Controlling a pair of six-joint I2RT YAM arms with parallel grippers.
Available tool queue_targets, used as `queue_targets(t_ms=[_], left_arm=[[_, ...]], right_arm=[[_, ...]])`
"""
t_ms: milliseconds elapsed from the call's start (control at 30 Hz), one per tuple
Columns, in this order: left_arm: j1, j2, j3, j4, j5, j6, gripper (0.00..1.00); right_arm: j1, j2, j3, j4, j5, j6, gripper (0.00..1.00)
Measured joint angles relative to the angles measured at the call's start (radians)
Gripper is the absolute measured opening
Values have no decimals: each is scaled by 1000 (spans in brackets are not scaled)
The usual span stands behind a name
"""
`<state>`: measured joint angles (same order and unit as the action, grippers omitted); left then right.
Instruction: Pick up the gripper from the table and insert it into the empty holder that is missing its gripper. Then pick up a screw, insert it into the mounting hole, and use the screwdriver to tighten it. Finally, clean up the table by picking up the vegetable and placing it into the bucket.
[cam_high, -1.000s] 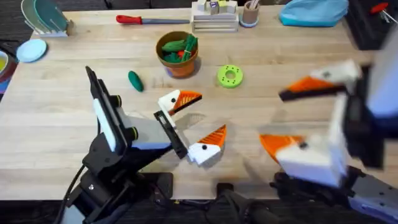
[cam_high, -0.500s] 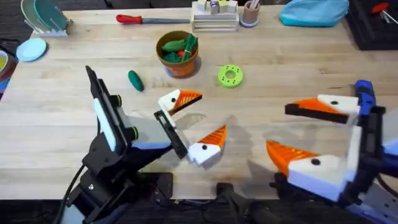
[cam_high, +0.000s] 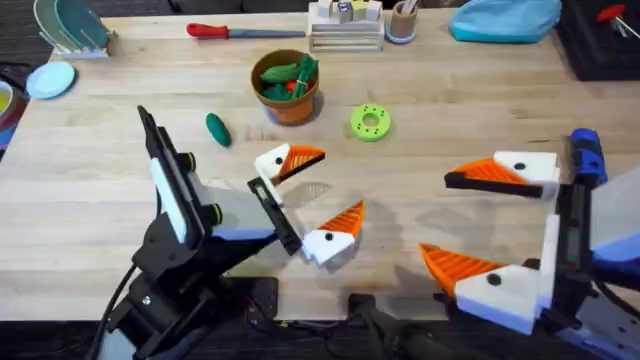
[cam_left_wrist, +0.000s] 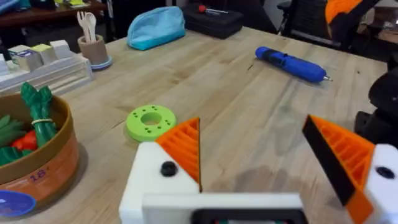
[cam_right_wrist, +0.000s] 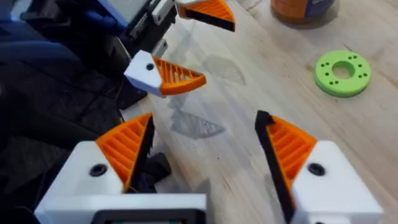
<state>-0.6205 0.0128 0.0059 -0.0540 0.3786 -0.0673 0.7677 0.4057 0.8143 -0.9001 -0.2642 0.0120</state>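
Observation:
My left gripper (cam_high: 312, 197) stands open over the table's middle. Each of its white holders (cam_high: 322, 245) carries an orange wedge (cam_high: 347, 216), and I cannot tell which one is the task's gripper. A dark screw head (cam_left_wrist: 168, 168) sits in one holder. My right gripper (cam_high: 485, 222) is open at the right with nothing between its fingers (cam_right_wrist: 124, 146). The blue screwdriver (cam_high: 585, 157) lies behind it and is also in the left wrist view (cam_left_wrist: 291, 63). The dark green vegetable (cam_high: 217, 129) lies left of the orange-brown bucket (cam_high: 290, 106).
A bright green disc (cam_high: 370, 122) lies right of the bucket. Along the far edge are a red-handled tool (cam_high: 222, 31), a block stand (cam_high: 345, 30), a cup with sticks (cam_high: 402, 22) and a blue pouch (cam_high: 505, 20). The bucket holds green and red toy vegetables.
The right arm has dropped from close under the camera and drawn back a little toward the near edge, still open. That uncovered the blue screwdriver. The left arm has not moved.

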Motion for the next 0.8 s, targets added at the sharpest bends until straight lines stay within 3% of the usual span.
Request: queue_targets(t_ms=[300,400,567,600,800], left_arm=[[0,0,0,0,-1,-1,966],[0,0,0,0,-1,2,761],[0,0,0,0,-10,5,55],[0,0,0,0,-12,8,17],[0,0,0,0,-16,7,14]], right_arm=[[0,0,0,2,-5,-53,994],[0,0,0,2,-7,-61,994],[0,0,0,2,-7,-65,993],[0,0,0,2,-7,-65,993],[0,0,0,2,-7,-66,994]])
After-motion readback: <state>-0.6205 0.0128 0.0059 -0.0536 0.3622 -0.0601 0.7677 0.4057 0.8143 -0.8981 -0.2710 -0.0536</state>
